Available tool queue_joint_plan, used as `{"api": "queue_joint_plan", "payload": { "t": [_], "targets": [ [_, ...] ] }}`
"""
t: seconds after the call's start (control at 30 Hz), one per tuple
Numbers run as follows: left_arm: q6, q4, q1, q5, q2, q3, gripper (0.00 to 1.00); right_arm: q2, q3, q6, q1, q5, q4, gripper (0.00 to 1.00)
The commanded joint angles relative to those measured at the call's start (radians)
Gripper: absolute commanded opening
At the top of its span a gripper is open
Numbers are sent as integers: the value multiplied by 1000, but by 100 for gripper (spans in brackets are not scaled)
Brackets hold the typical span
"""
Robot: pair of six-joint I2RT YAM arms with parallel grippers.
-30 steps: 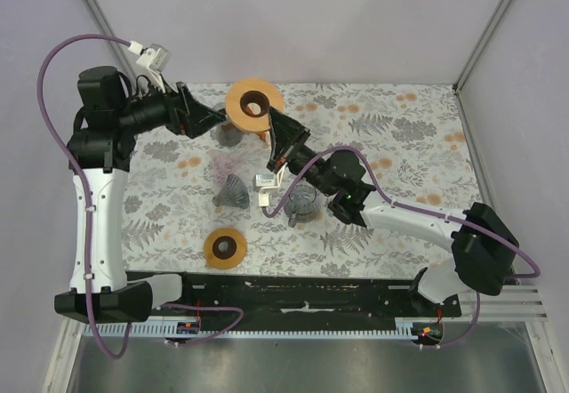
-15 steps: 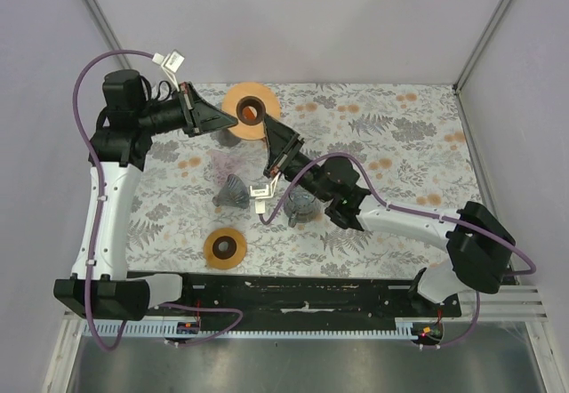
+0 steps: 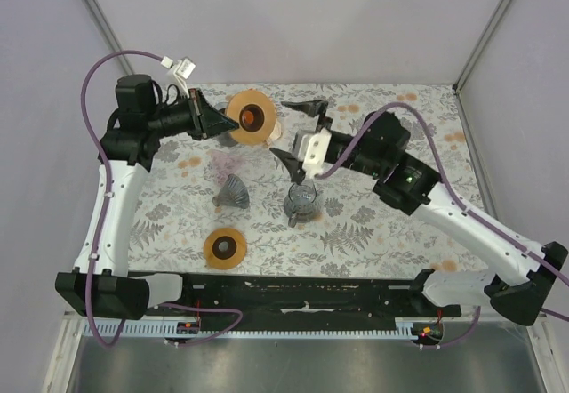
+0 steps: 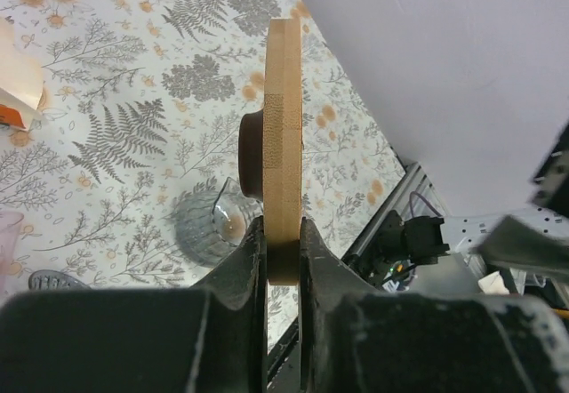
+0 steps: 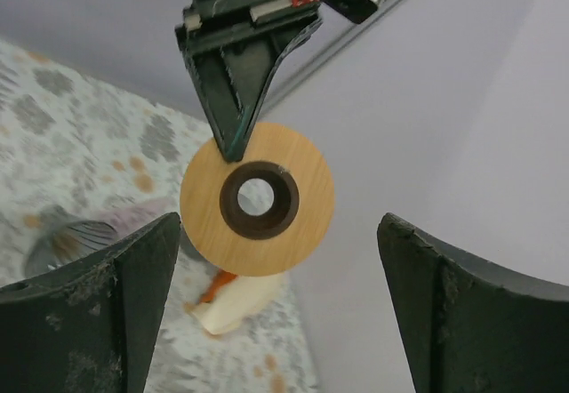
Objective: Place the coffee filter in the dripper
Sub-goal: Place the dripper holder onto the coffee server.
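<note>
Clamping wooden ring [image 3: 251, 117] by rim, left pincer [image 3: 233, 124] closed on it; right pincer [image 3: 278, 129] spread wide, empty, near ring.

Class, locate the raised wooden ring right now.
Top view, slightly left of centre: the wooden ring is pinched in the left gripper, facing the open right gripper.

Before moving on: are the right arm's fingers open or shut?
Open: the right fingers stand wide apart, gripping nothing; the left fingers pinch the wooden disc.
</note>
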State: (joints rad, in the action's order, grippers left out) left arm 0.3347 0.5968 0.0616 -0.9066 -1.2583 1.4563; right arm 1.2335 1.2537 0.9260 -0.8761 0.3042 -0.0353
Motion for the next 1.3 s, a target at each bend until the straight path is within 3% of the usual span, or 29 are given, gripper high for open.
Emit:
{"api": "queue_joint_plan", "payload": {
  "t": [0.0,0.13,0.33,0.57,0.7,0.77,0.83,0.93,0.97,1.0,1.03,1.1,1.13,1.17,1.2,1.27],
  "targets": [
    [-97,-9,24,28,26,-13,2,75,202,-520,92,168,233,98],
    [-106,3,33,17,39,-16,2,240,438,-636,97,20,375,98],
    [-94,5,40,-3,33,-19,2,359,521,-602,97,-77,429,98],
    [-60,-40,49,-50,16,-54,2,481,598,-585,97,-82,422,88],
    [-43,-61,49,-78,13,-74,2,526,612,-612,97,-119,393,65],
    [-39,-68,50,-86,11,-80,2,541,615,-618,97,-134,380,62],
    [-33,-75,50,-90,10,-86,2,555,622,-618,97,-151,379,52],
    [-36,-74,50,-89,13,-88,2,548,615,-627,97,-194,387,10],
    [-40,-71,49,-80,10,-86,2,537,606,-633,98,-214,391,2],
    [-52,-59,49,-60,8,-77,2,526,596,-636,98,-229,400,0],
    [-75,-42,49,-34,1,-67,9,514,593,-641,101,-249,422,0],
    [-143,15,49,43,-13,-30,51,498,601,-659,115,-267,487,0],
    [-184,43,47,113,-21,-4,68,497,619,-670,126,-267,553,0],
    [-216,70,46,165,-30,21,79,503,642,-684,138,-267,610,0],
    [-247,90,43,228,-36,47,85,511,668,-694,149,-270,679,0],
    [-278,112,26,331,-33,67,87,523,697,-704,164,-298,796,0]
  ]
}}
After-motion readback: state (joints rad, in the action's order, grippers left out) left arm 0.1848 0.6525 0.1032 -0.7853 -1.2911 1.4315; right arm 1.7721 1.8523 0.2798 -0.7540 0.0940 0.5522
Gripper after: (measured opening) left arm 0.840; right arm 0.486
